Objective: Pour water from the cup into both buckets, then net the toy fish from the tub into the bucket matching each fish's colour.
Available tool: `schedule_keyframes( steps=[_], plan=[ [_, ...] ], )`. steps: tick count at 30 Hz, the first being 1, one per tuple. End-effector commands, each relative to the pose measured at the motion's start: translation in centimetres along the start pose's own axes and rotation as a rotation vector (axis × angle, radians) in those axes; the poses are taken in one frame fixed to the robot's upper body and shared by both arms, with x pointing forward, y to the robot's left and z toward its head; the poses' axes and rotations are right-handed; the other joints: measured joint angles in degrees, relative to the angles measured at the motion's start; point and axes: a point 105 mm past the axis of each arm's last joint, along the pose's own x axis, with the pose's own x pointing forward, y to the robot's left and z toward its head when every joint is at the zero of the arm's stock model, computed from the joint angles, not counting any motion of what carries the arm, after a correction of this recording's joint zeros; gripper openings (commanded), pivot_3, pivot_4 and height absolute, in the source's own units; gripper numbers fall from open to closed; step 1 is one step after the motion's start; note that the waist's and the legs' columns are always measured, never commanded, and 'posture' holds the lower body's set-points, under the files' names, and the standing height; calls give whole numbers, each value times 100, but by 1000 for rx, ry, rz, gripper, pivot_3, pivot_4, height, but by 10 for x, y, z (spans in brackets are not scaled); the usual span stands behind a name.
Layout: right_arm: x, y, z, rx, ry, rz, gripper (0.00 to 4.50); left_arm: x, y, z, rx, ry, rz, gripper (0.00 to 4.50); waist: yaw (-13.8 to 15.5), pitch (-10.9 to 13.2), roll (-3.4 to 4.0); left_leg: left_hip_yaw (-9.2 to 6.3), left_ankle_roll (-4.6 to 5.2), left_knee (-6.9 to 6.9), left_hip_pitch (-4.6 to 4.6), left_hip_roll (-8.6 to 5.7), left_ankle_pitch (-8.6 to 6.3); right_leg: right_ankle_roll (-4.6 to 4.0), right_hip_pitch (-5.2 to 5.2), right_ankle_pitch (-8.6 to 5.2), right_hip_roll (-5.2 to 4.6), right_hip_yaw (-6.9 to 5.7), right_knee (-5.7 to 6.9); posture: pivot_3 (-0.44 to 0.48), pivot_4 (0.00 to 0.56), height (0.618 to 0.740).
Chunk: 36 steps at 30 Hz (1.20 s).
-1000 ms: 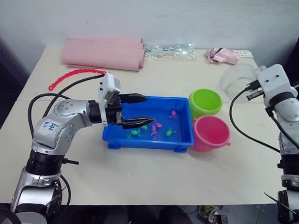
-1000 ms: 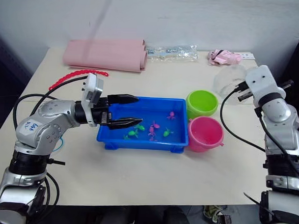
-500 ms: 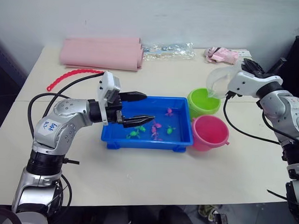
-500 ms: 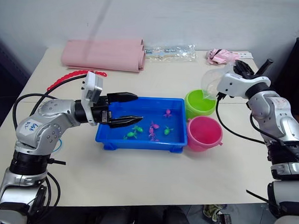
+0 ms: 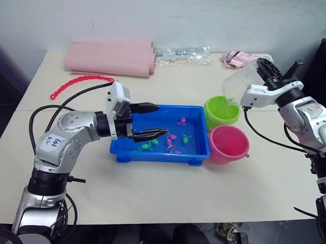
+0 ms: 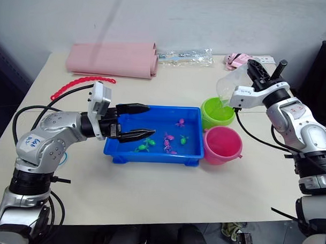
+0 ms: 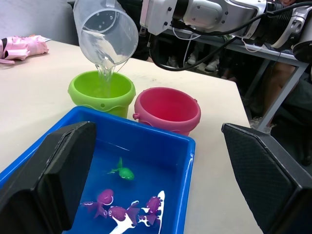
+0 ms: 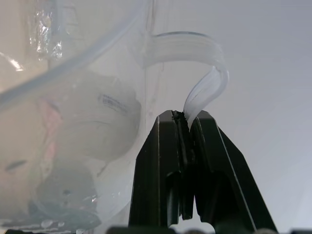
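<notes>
cup (image 7: 106, 33): the clear cup hangs tipped above the green bucket, lip down, held by its handle from the right; a thin stream falls from the lip into that bucket

left gripper (image 5: 150, 120): at about nine o'clock from the cup, high over the left part of the tub, its two black fingers spread apart with nothing between them; it points along the tub's long side toward the buckets

tub (image 5: 200, 151): blue tray in the middle of the table, long axis running left to right; water covers its floor and the toy fish (image 7: 122, 172) lie in its middle and right, green and magenta ones mixed

green bucket (image 5: 223, 110): just beside the tub's far right corner, directly under the cup's lip

pink bucket (image 5: 228, 145): touching or nearly touching the green one, at about six o'clock from it, so nearer the robot; from the cup's lip it lies at roughly six o'clock and lower

right gripper (image 8: 187, 122): pinched tight on the cup's thin handle, fingers closed with the handle strip between the tips

turning relation: the pink bucket is the second target, and I judge the right arm, already carrying the cup, needs only a short shift toward the robot to bring the lip over it; the left arm is farther and idle

risk: with the buckets so close, the stream could catch a rim in passing
</notes>
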Motion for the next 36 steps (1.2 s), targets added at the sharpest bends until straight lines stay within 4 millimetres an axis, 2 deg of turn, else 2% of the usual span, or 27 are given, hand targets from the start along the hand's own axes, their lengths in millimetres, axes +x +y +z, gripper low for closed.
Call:
schedule_keyframes(
  steps=[1, 9, 15, 19, 22, 25, 29, 31, 34, 36],
  plan=[
    [1, -20, -4, -68, -17, -75, 149, -2, -3, 8, 42, -19, -1, 4500, -2, 0, 0, 0, 0, 0, 0, 0, 0, 0, 0, 0, 0, 0, 0, 0, 150, 740],
    [1, -21, -5, -88, -18, -77, 149, -1, -6, 10, 44, -23, -12, 4500, -6, 0, 0, 0, 0, 0, 0, 0, 0, 0, 0, 0, 0, 0, 1, 0, 150, 740],
    [-3, -18, -22, 38, 78, -69, 149, 2, -9, 12, 43, -28, -32, 4500, -6, 0, 0, 0, 0, 1, 0, 0, 0, 0, 0, 0, 0, -1, 1, 0, 150, 740],
    [-19, -5, -51, 465, 280, -101, 149, 4, -12, 18, 38, -44, -57, 4500, 6, 1, -3, -3, 0, 5, 1, 3, 0, 0, 8, 0, 3, -6, -1, 0, 150, 740],
    [-36, 2, -63, 791, 377, -137, 149, 6, -13, 25, 21, -71, -75, 4500, 46, 1, -3, -2, 1, 4, -1, 1, 0, 0, 13, 0, 5, -8, -6, 0, 150, 740],
    [-52, 6, -72, 1009, 459, -168, 149, 7, -17, 28, 15, -75, -102, 4500, 54, 1, -3, -3, 1, 5, -3, 1, -1, 0, 13, 0, 5, -8, -6, 0, 150, 740],
    [-97, 16, -86, 1414, 634, -295, 149, 11, -33, 21, 39, -18, -183, 4500, 62, 1, -3, -6, 1, 4, -3, 2, 0, 0, 13, 0, 6, -8, -3, 0, 150, 740],
    [-121, 25, -85, 1552, 712, -321, 149, 12, -39, 22, 40, -19, -216, 4500, 70, 1, -2, -9, 1, 2, -4, 2, 0, 0, 13, 0, 8, -6, -4, 0, 150, 740],
    [-148, 45, -71, 1732, 787, -257, 149, 12, -40, 24, 36, -32, -226, 4500, 69, 1, -2, -9, 0, -1, -4, 2, 0, 0, 13, 0, 8, -2, -6, 0, 150, 740],
    [-171, 57, -69, 1777, 860, -252, 149, 14, -40, 23, 35, -32, -235, 4500, 66, 1, -2, -6, -1, -4, -2, 0, 1, 0, 13, 0, 7, 4, -7, 0, 150, 740]
  ],
)
